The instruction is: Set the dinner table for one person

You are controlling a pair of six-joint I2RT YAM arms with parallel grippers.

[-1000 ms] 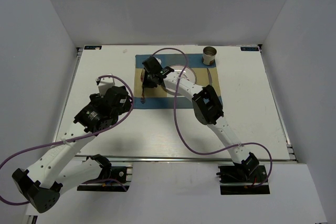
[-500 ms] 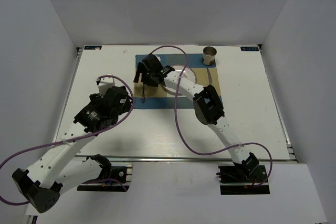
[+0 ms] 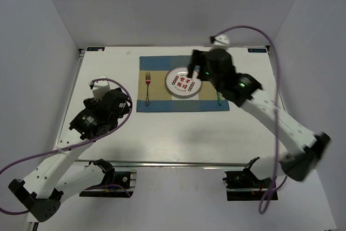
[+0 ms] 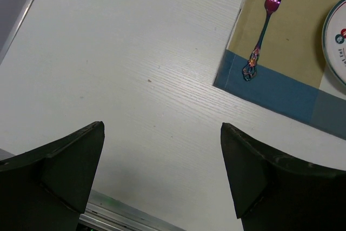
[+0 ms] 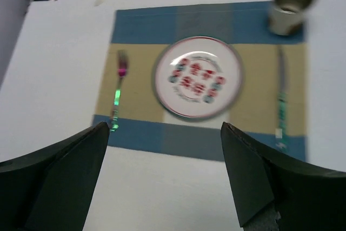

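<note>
The dinner table (image 3: 108, 74) is a white tabletop carrying a blue-and-tan checked placemat (image 3: 182, 104). On the mat lie a white patterned plate (image 3: 184, 82), a pink-tined fork (image 3: 147, 88) to its left and a knife (image 3: 219, 97) to its right. A metal cup (image 5: 291, 6) stands at the mat's far right corner; in the top view my right arm hides it. My right gripper (image 3: 195, 64) hangs open high above the plate's far side, empty (image 5: 162, 171). My left gripper (image 3: 123, 103) is open and empty over bare table left of the mat (image 4: 162, 171).
A silver rail (image 4: 124, 217) runs along the table's near edge, just below my left fingers. Grey walls enclose the table on the left, back and right. Purple cables loop off both arms.
My right gripper opened and left the fork lying on the mat's left side. That arm then rose and swung back to the right. My left arm drew slightly back to the left.
</note>
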